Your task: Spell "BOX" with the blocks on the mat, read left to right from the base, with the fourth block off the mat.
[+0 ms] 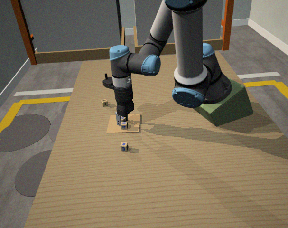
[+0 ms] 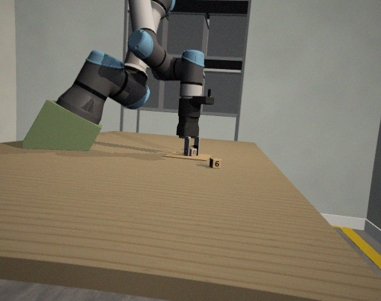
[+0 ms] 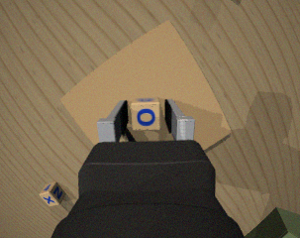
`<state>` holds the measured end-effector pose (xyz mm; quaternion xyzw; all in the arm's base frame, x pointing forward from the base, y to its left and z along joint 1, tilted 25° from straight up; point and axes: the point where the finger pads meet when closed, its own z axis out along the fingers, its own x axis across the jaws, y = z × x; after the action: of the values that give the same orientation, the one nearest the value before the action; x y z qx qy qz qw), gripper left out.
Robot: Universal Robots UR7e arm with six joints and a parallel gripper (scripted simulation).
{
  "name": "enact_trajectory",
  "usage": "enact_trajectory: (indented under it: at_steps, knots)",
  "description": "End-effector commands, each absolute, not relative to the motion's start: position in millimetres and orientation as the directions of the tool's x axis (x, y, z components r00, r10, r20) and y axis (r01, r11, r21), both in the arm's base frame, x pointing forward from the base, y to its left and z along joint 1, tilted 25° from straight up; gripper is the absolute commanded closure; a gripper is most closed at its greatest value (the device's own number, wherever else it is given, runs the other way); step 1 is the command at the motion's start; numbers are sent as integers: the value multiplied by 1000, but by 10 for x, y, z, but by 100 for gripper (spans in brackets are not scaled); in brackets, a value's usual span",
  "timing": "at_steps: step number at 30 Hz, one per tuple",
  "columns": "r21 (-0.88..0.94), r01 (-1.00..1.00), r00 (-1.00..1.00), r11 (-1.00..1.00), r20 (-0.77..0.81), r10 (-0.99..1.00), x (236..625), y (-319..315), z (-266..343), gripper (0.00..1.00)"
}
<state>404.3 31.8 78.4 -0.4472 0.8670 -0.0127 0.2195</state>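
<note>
Over the mat (image 1: 134,129) (image 2: 174,157) (image 3: 154,59), jaws (image 1: 122,118) (image 2: 191,153) stand wide around the O block (image 3: 146,116) (gripping nothing), probably placed to straddle it for a grasp.

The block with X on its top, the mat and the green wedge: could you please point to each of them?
Block X (image 1: 124,144) (image 3: 49,199): top and wrist views, on its lettered face.
Mat (image 1: 112,127) (image 2: 202,157) (image 3: 145,64): all three views, on its bare surface.
Green wedge (image 1: 233,114) (image 2: 60,134) (image 3: 285,225): all three views, on a side.

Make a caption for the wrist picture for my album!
Open gripper around the O block above the mat.
</note>
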Motion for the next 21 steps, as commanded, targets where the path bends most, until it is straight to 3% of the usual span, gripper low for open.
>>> enact_trajectory:
  at_steps: [1,8,9,21]
  knots:
    - [-219,-770,-503,600,-369,-781,4045,317,788,21]
    - [-219,-770,-503,600,-369,-781,4045,317,788,21]
    - [-219,-770,-503,600,-369,-781,4045,317,788,51]
    - [-219,-770,-503,600,-369,-781,4045,317,788,51]
